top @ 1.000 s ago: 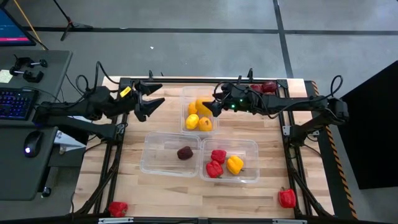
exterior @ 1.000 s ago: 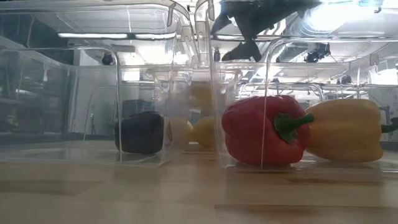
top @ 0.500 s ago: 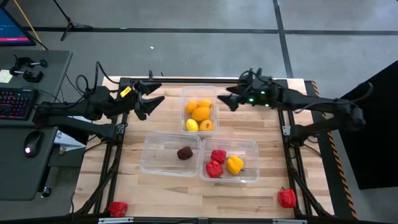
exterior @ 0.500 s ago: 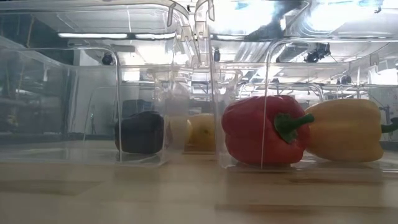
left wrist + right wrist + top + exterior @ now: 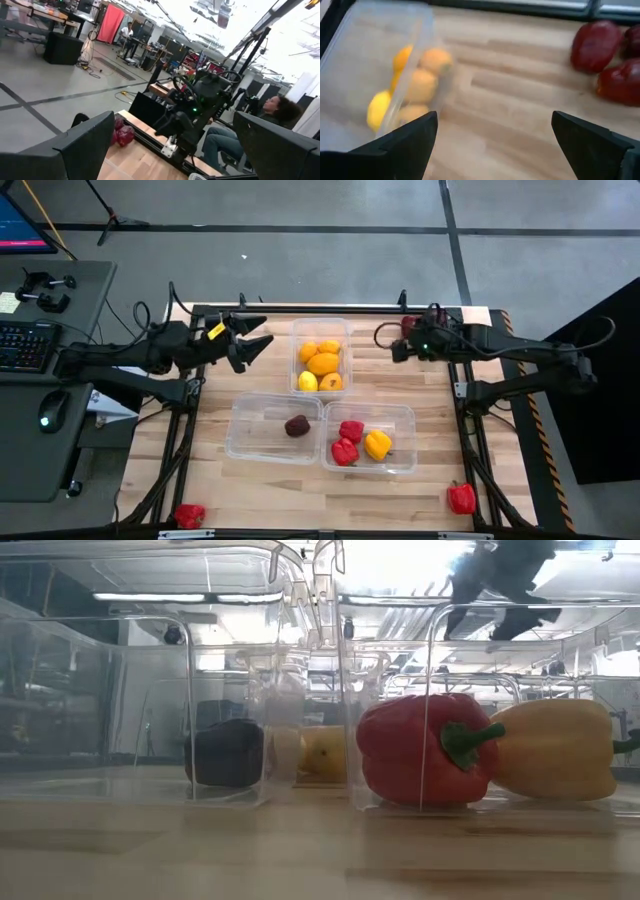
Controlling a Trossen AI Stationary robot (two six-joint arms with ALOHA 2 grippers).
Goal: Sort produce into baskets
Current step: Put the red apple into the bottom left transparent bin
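Near edge, high view: loose red pepper [image 5: 461, 498] lower right, another [image 5: 189, 515] lower left. Glossy, hollow, light; you'd do best to pinch across the shoulders, not the stem. Mid-frame tubs [image 5: 272, 427] [image 5: 368, 437] hold one maroon fruit [image 5: 297, 425] and three peppers. Upper centre tub [image 5: 320, 357]: citrus. Right gripper [image 5: 385, 342], fingers spread and empty, sits near maroon fruits [image 5: 595, 46] at upper right: firm, round, likely to roll. Left gripper [image 5: 258, 340] spread too, idle upper left.

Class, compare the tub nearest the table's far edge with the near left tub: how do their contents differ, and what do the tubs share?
The far tub holds several pieces; the near left tub holds one. The far tub's fruit are orange and yellow citrus; the near left tub's is a dark maroon fruit. Both tubs are clear, rectangular and round-cornered.
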